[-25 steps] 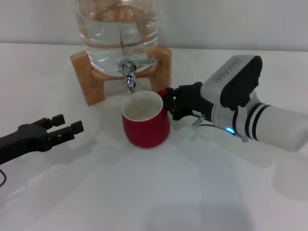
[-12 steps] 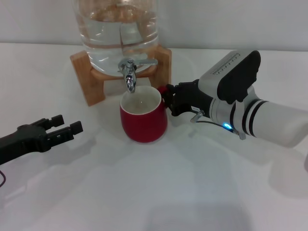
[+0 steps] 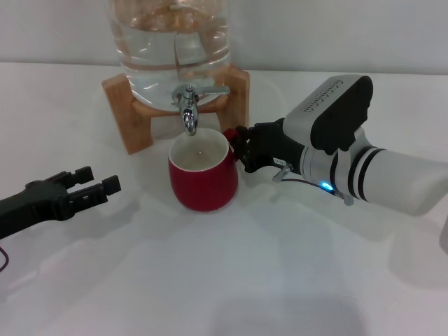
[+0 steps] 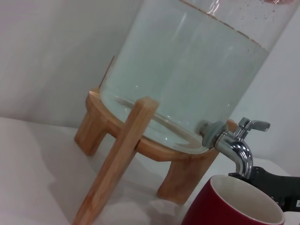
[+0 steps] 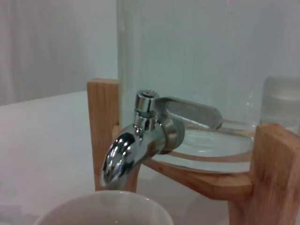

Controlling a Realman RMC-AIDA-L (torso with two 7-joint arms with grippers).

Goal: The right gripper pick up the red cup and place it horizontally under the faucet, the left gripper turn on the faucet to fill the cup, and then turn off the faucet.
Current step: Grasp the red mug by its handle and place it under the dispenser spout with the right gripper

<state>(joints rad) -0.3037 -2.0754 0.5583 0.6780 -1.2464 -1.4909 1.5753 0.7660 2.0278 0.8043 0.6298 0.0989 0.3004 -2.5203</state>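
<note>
The red cup (image 3: 203,175) stands upright on the white table, its white inside right below the chrome faucet (image 3: 189,105) of the clear water jug (image 3: 173,42) on a wooden stand. My right gripper (image 3: 238,148) is shut on the cup's handle at the cup's right side. My left gripper (image 3: 94,183) is open and empty, low over the table to the left of the cup. The faucet (image 5: 140,140) shows close in the right wrist view above the cup's rim (image 5: 105,208). The left wrist view shows the faucet (image 4: 234,145), the cup (image 4: 232,206) and the jug (image 4: 187,70).
The wooden stand (image 3: 129,105) holds the jug at the back centre of the table. Bare white tabletop (image 3: 224,280) lies in front of the cup and between the two arms.
My right gripper has slid the cup to the left and a little back, bringing its mouth under the faucet spout. The left arm has not moved.
</note>
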